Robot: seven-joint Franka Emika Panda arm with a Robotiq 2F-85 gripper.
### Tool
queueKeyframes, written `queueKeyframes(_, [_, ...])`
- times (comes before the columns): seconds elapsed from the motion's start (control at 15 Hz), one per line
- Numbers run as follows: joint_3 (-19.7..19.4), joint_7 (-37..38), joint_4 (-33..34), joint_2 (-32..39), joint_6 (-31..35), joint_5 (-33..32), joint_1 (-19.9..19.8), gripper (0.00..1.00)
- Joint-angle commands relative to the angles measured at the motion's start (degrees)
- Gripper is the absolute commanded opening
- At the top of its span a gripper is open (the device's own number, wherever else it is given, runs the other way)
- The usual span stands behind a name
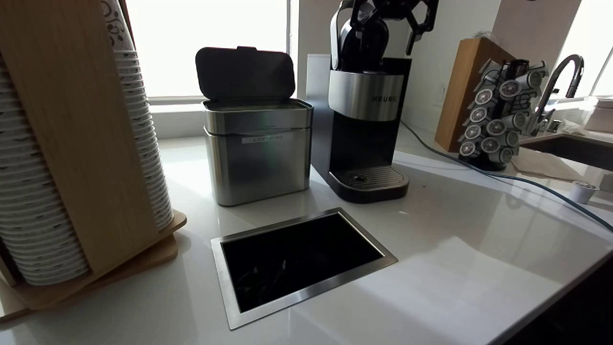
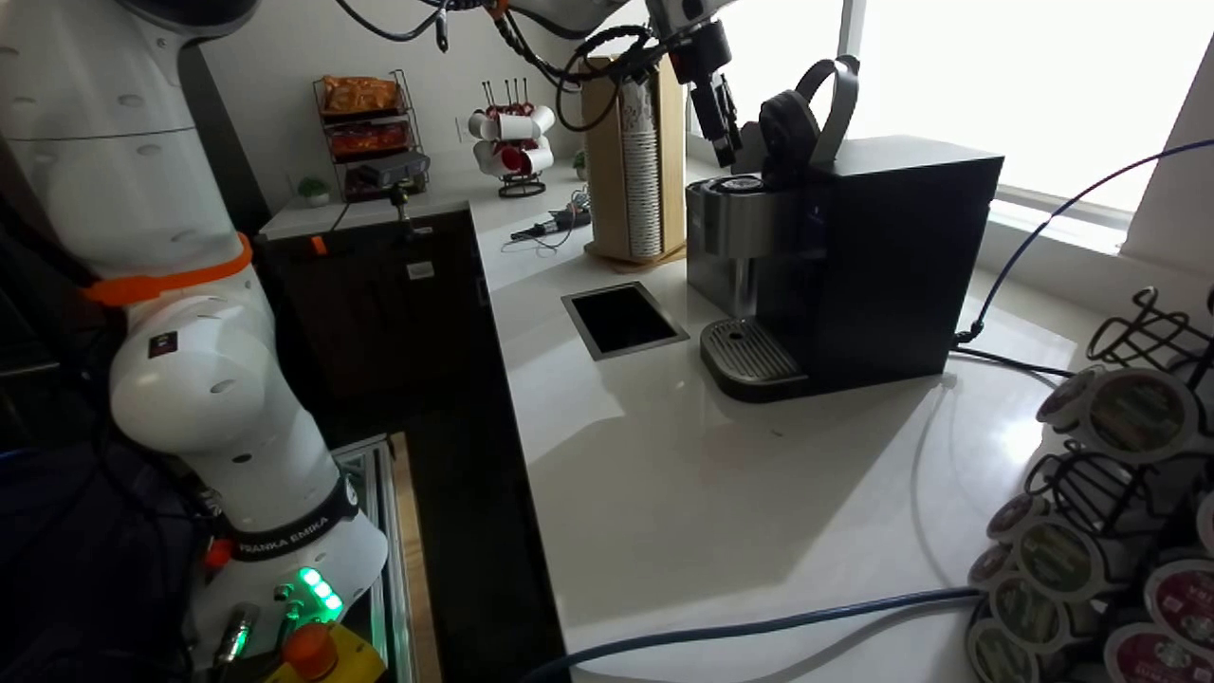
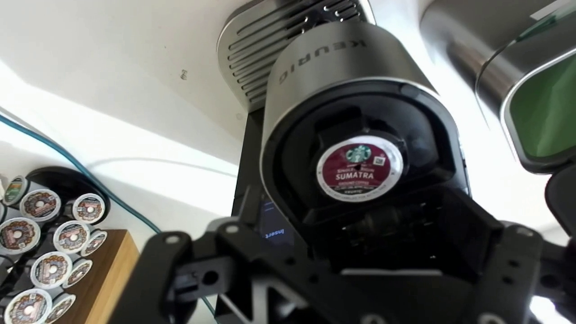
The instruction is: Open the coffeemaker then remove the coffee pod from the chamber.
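The black and silver coffeemaker (image 1: 366, 96) stands on the counter; it also shows in an exterior view (image 2: 892, 266) and in the wrist view (image 3: 346, 54). Its lid (image 2: 787, 123) and silver handle (image 2: 841, 104) are raised. A coffee pod (image 3: 359, 173) with a dark red Sumatra top and white rim sits in the open chamber (image 3: 418, 135). My gripper (image 3: 353, 202) is open and empty above the chamber, its fingers apart on both sides of the pod in the wrist view. In both exterior views the gripper (image 1: 385, 36) (image 2: 726, 147) is above the machine's front, near the raised lid.
A steel bin (image 1: 258, 163) with its lid up stands beside the coffeemaker. A steel-framed opening (image 1: 306, 298) is set in the counter (image 1: 455, 268). A pod carousel (image 1: 495, 127), a blue cable (image 1: 541, 184), a cup holder (image 1: 81, 143) and a loose pod (image 1: 583, 192) are around.
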Motion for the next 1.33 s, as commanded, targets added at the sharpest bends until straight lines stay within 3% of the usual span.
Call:
queueKeyframes(0.0, [0.9,1.0,1.1,1.6,0.3,2.7,0.1,0.99])
queueKeyframes(0.47, [0.6,0.4,2.2,4.1,0.4,7.2,-0.3,1.0])
queueKeyframes(0.93, [-0.5,-0.4,5.0,6.1,-0.2,6.6,-0.4,0.86])
queueKeyframes(1.13, [-1.0,-1.0,5.9,6.1,-0.5,6.5,-0.5,0.67])
queueKeyframes(1.2, [-1.0,-1.4,6.1,6.3,-0.7,6.6,-0.6,0.52])
queueKeyframes(1.27, [-1.0,-1.6,6.2,6.3,-0.8,6.7,-0.6,0.45])
